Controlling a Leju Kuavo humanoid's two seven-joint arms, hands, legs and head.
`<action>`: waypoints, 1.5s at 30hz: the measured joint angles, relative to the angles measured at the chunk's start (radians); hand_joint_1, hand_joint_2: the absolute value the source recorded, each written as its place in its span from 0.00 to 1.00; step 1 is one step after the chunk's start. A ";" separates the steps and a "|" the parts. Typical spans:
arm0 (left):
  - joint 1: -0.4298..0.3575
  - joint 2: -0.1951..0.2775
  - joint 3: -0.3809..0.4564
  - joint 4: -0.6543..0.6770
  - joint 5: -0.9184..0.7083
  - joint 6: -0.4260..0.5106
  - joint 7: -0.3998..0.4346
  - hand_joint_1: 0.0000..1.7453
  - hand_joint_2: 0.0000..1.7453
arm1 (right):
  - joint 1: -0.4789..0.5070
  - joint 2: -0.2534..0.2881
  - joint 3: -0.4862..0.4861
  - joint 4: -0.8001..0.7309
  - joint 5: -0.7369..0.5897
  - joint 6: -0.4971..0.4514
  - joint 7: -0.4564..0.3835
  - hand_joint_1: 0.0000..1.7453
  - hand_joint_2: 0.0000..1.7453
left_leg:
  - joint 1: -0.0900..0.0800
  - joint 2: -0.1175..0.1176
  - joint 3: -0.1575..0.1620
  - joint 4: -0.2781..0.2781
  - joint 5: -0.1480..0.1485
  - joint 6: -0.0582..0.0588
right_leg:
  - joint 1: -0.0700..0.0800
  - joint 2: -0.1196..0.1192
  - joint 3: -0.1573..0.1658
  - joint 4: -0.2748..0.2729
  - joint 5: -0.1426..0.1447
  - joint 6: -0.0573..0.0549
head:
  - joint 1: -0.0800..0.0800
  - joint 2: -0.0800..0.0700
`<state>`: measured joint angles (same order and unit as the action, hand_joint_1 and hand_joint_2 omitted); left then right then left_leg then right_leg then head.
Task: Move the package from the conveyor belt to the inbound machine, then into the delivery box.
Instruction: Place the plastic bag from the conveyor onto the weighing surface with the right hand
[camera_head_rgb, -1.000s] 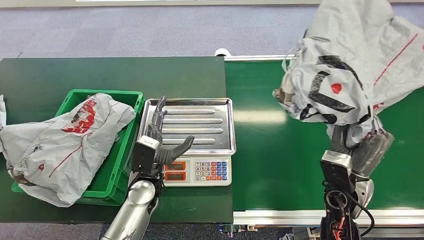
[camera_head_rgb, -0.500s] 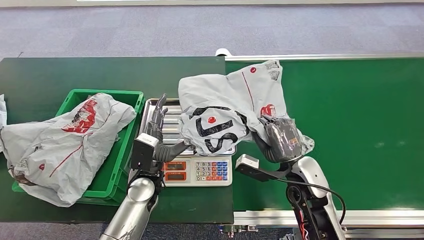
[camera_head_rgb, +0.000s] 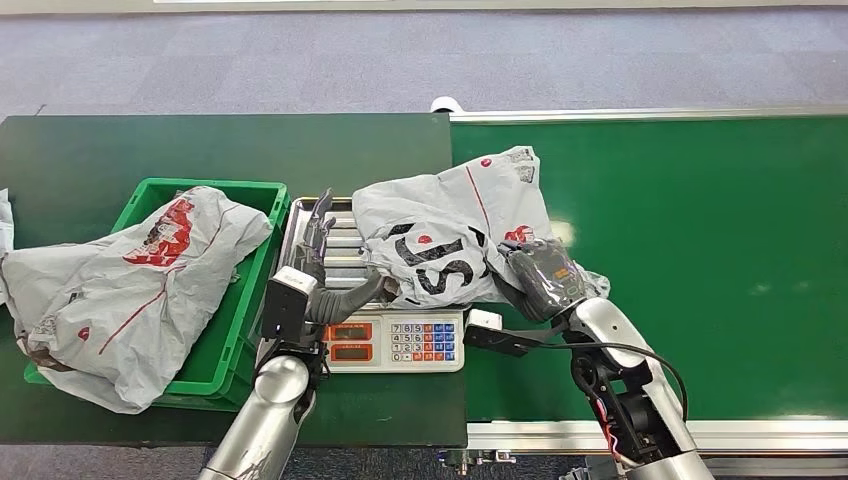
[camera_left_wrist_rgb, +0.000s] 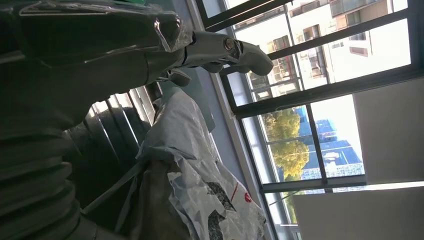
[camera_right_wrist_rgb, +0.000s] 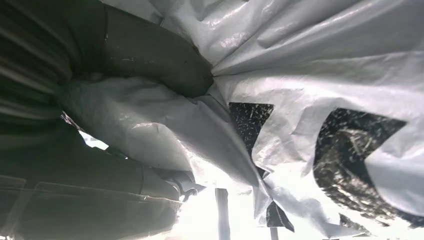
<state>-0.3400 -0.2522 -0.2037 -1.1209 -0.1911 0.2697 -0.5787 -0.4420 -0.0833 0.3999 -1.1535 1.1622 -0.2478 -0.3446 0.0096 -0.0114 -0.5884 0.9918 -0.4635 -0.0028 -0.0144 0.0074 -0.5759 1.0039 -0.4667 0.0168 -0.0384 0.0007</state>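
The right hand (camera_head_rgb: 540, 277) is gripping the package (camera_head_rgb: 450, 238), which is lying across the scale (camera_head_rgb: 345, 250) tray's 3 o'clock edge, overhanging the belt (camera_head_rgb: 700, 250). The left hand (camera_head_rgb: 325, 285) is hovering open at 9 o'clock.

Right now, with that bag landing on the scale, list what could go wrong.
1. The grey courier bag overhangs the scale tray toward the conveyor belt, so it may slide off on release or weigh wrong.
2. The right hand grips a fold; plastic could snag as it opens.
3. The left hand hovers over the tray and could skew the reading if it touches.
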 joint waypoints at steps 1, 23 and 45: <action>0.000 0.000 0.000 0.000 0.000 0.000 0.000 0.00 1.00 | -0.008 -0.006 0.009 0.011 -0.003 0.000 -0.003 1.00 1.00 | 0.000 0.000 0.000 0.000 0.000 0.000 | 0.000 0.000 0.000 0.000 0.000 0.000 | 0.000 0.000; -0.016 -0.005 -0.014 0.011 -0.009 -0.033 0.021 0.00 1.00 | -0.015 -0.031 0.214 -0.001 -0.134 -0.056 -0.131 1.00 1.00 | 0.000 0.000 0.000 0.000 0.000 0.000 | 0.000 0.000 -0.001 0.000 0.000 0.000 | 0.000 0.000; -0.030 -0.011 -0.020 0.032 -0.015 -0.044 0.028 0.00 1.00 | 0.027 -0.016 0.227 -0.037 -0.127 -0.151 -0.062 0.00 1.00 | 0.000 0.000 0.000 0.000 0.000 0.000 | 0.000 0.000 -0.001 0.000 0.000 0.000 | 0.000 0.000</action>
<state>-0.3704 -0.2632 -0.2235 -1.0887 -0.2060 0.2259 -0.5506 -0.4146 -0.0998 0.6271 -1.1908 1.0348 -0.3984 -0.4067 0.0098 -0.0113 -0.5884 0.9917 -0.4636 -0.0029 -0.0140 0.0075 -0.5765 1.0039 -0.4668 0.0167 -0.0385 0.0008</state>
